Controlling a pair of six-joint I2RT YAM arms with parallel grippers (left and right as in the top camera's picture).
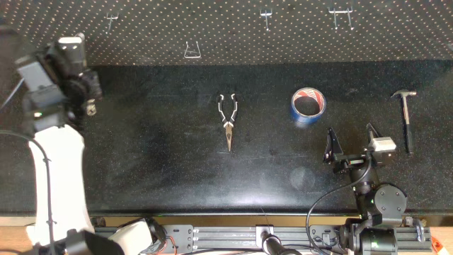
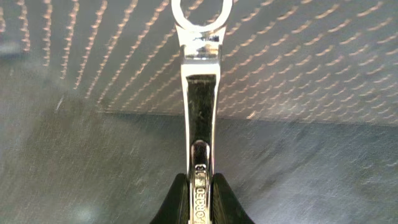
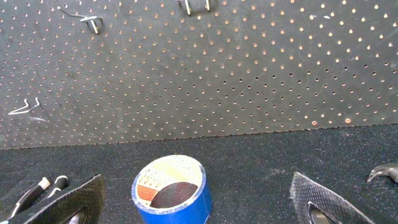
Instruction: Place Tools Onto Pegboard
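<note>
My left gripper (image 2: 200, 190) is shut on a silver wrench (image 2: 200, 93), whose ring end points at the black pegboard (image 2: 298, 56). From above, that gripper (image 1: 79, 88) is at the far left, close to the pegboard (image 1: 233, 32). On the black mat lie white-handled pliers (image 1: 228, 118) in the middle, a blue tape roll (image 1: 308, 105) to their right, and a hammer (image 1: 405, 117) at the far right. My right gripper (image 1: 350, 143) stands open near the front, to the right of the tape roll (image 3: 173, 190) with nothing between its fingers.
Wire hooks stick out of the pegboard: one at the upper left (image 1: 110, 18), a loop hook (image 1: 192, 51), and two more (image 1: 266, 14) (image 1: 341, 14) to the right. The pliers handles (image 3: 37, 190) and hammer head (image 3: 384, 172) flank the tape.
</note>
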